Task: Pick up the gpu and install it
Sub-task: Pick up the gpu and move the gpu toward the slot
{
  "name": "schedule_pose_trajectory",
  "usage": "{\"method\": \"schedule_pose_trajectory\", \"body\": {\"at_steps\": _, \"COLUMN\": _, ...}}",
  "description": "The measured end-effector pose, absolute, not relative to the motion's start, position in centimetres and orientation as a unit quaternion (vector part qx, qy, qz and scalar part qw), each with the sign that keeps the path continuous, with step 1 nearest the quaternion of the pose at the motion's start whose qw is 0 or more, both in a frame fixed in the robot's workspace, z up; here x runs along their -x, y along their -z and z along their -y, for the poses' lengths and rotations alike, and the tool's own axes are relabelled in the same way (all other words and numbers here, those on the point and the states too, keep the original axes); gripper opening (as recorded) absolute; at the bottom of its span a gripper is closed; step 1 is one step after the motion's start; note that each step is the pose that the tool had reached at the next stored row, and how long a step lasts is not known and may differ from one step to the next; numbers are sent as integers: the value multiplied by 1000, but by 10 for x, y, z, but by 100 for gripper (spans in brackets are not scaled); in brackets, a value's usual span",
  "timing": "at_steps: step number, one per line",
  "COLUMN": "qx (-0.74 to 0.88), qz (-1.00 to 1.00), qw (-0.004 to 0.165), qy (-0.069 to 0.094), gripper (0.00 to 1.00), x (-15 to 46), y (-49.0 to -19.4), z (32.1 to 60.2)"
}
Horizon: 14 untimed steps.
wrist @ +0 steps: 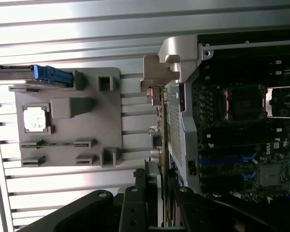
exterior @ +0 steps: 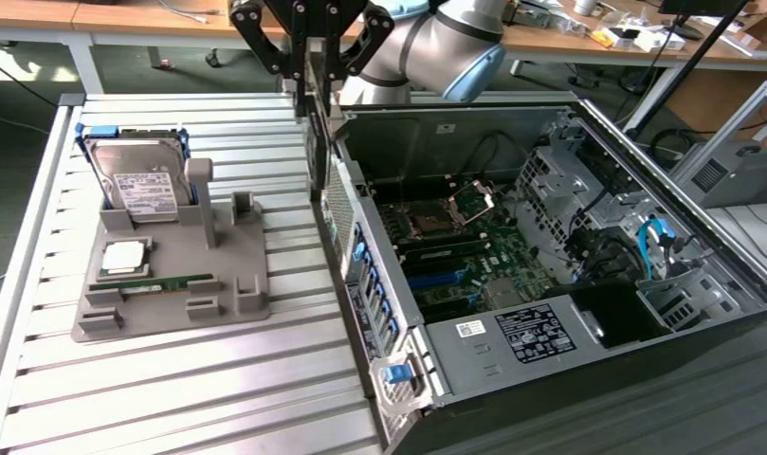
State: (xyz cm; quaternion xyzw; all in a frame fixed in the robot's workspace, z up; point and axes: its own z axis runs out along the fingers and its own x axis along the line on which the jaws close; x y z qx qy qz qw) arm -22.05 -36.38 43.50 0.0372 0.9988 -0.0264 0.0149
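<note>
So the gpu [exterior: 318, 133] is clamped edge-on in the tool [exterior: 315, 71], held upright around 12 o'clock in the exterior view, just above the open PC case's [exterior: 484, 355] side wall; the gray parts tray [exterior: 231, 275] is seen at 9 o'clock.

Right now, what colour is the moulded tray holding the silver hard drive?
The moulded tray is plain grey, best seen in the exterior view.

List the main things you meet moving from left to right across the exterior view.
hard drive → gpu, hanging edge-on, gripped by the gripper → processor socket inside the open computer case → blue cables
</note>
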Motion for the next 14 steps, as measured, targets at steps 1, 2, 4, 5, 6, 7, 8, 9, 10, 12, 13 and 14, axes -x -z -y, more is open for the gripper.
{"method": "schedule_pose_trajectory", "body": {"at_steps": 1, "qx": -37, "qz": -999, "qw": 15, "qy": 27, "gripper": 27, "x": 220, "y": -435, "z": 364}}
{"method": "schedule_pose_trajectory", "body": {"at_steps": 2, "qx": -37, "qz": -999, "qw": 15, "qy": 27, "gripper": 27, "x": 219, "y": -435, "z": 364}}
{"method": "schedule_pose_trajectory", "body": {"at_steps": 4, "qx": -37, "qz": -999, "qw": 15, "qy": 28, "gripper": 27, "x": 218, "y": -435, "z": 364}}
{"method": "schedule_pose_trajectory", "body": {"at_steps": 5, "qx": -37, "qz": -999, "qw": 15, "qy": 28, "gripper": 27, "x": 217, "y": -435, "z": 364}}
{"method": "schedule_pose_trajectory", "body": {"at_steps": 6, "qx": -37, "qz": -999, "qw": 15, "qy": 28, "gripper": 27, "x": 217, "y": -435, "z": 364}}
{"method": "schedule_pose_trajectory", "body": {"at_steps": 7, "qx": -37, "qz": -999, "qw": 15, "qy": 29, "gripper": 27, "x": 216, "y": -435, "z": 364}}
{"method": "schedule_pose_trajectory", "body": {"at_steps": 8, "qx": -37, "qz": -999, "qw": 15, "qy": 29, "gripper": 27, "x": 216, "y": -435, "z": 364}}
{"method": "schedule_pose_trajectory", "body": {"at_steps": 9, "qx": -37, "qz": -999, "qw": 15, "qy": 29, "gripper": 27, "x": 215, "y": -435, "z": 364}}
{"method": "schedule_pose_trajectory", "body": {"at_steps": 10, "qx": -37, "qz": -999, "qw": 15, "qy": 30, "gripper": 27, "x": 215, "y": -435, "z": 364}}
{"method": "schedule_pose_trajectory", "body": {"at_steps": 12, "qx": -37, "qz": -999, "qw": 15, "qy": 30, "gripper": 27, "x": 214, "y": -434, "z": 364}}
{"method": "schedule_pose_trajectory", "body": {"at_steps": 13, "qx": -37, "qz": -999, "qw": 15, "qy": 30, "gripper": 27, "x": 213, "y": -434, "z": 364}}
{"method": "schedule_pose_trajectory", "body": {"at_steps": 14, "qx": -37, "qz": -999, "qw": 15, "qy": 31, "gripper": 27, "x": 212, "y": -434, "z": 364}}
